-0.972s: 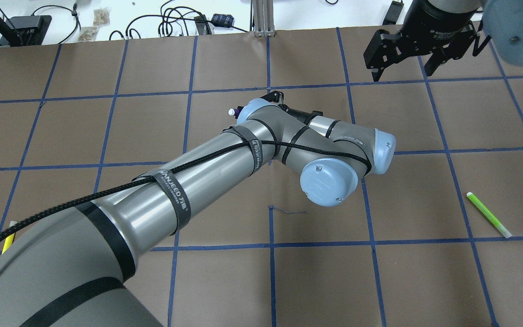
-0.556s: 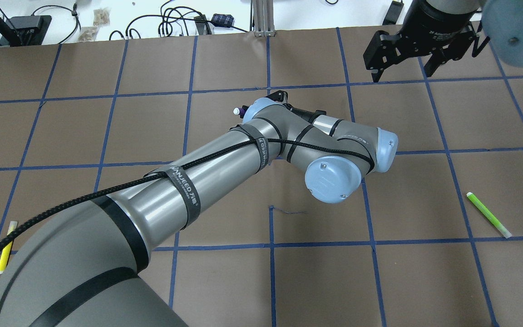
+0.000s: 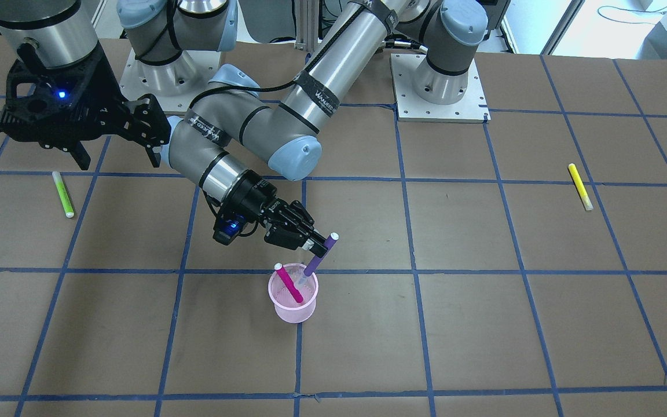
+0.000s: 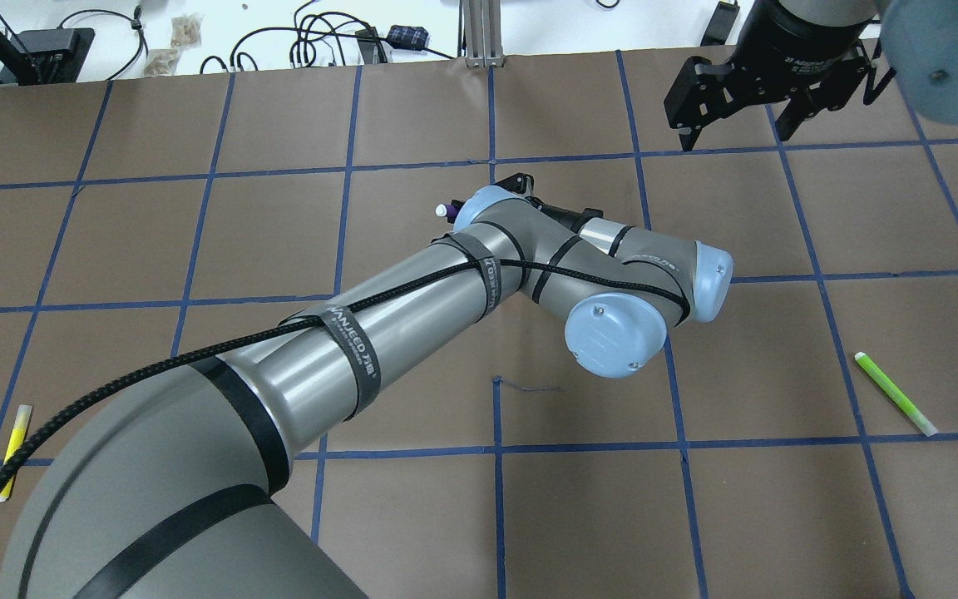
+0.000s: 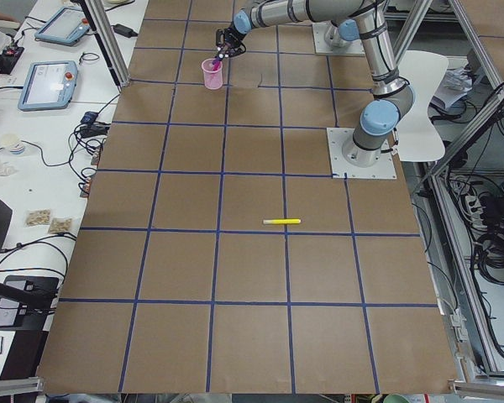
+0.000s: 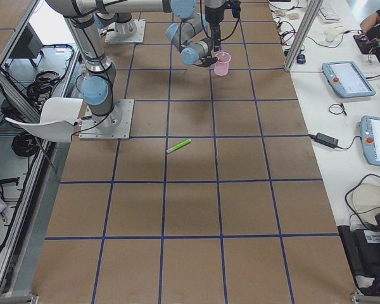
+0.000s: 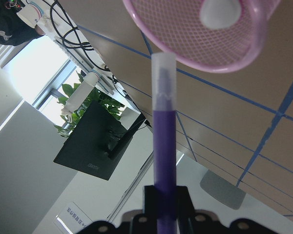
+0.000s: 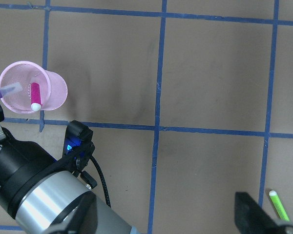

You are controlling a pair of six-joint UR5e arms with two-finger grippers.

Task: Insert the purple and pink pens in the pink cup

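Note:
The pink mesh cup (image 3: 293, 306) stands upright on the brown table. The pink pen (image 3: 289, 284) leans inside it, white end up. My left gripper (image 3: 316, 245) is shut on the purple pen (image 3: 318, 258) and holds it tilted, its clear tip down in the cup's mouth. In the left wrist view the purple pen (image 7: 164, 146) points at the cup's rim (image 7: 185, 58). In the right wrist view the cup (image 8: 53, 92) holds the pink pen (image 8: 35, 95). My right gripper (image 3: 118, 156) is open and empty, well away from the cup. In the overhead view my left arm hides the cup.
A green highlighter (image 3: 62, 194) lies on the table below my right gripper and shows in the overhead view (image 4: 895, 393). A yellow highlighter (image 3: 580, 186) lies far off on my left side. Cables and devices sit beyond the table's far edge (image 4: 321, 42).
My left arm has shifted a little to the right in the overhead view, carrying the purple pen with it. My right gripper has stayed about where it was.

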